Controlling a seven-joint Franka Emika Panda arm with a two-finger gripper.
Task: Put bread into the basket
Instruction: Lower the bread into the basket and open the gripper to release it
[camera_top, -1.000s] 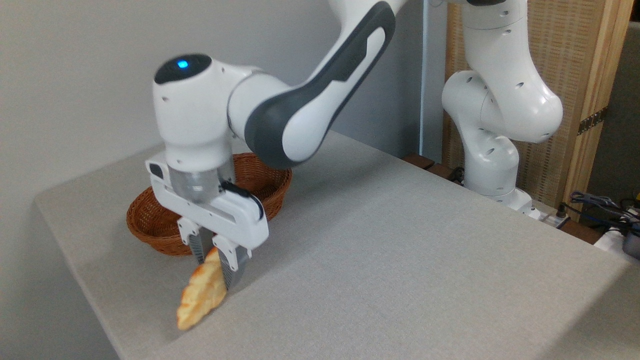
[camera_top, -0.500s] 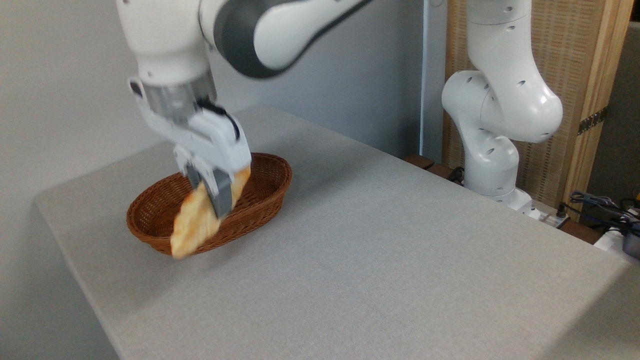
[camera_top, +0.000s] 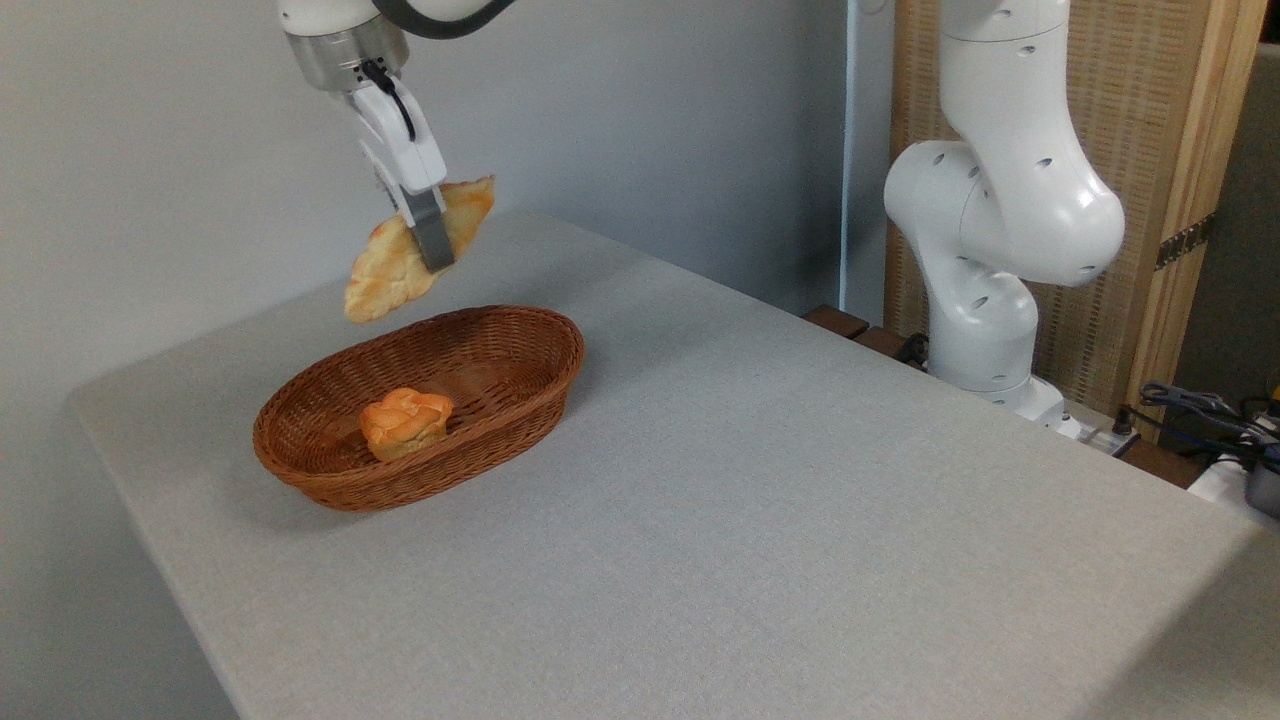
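The bread (camera_top: 395, 270), a long pale-golden braided loaf with pointed ends, hangs tilted in the air, its lower tip to the left. My gripper (camera_top: 430, 245) is shut on it near its middle, reaching down from the top of the picture. Below it stands the oval brown wicker basket (camera_top: 535, 385) on the grey table. The loaf is well clear of the basket's rim, above its far left side.
A small round orange-brown bun (camera_top: 405, 422) lies inside the basket. The arm's white base (camera_top: 985, 260) stands at the table's far right edge, before a wooden screen. Cables (camera_top: 1210, 410) lie at the right.
The gripper has risen from near the table's front left edge, up over the basket, carrying the bread. The bun in the basket, hidden before by the arm and loaf, now shows.
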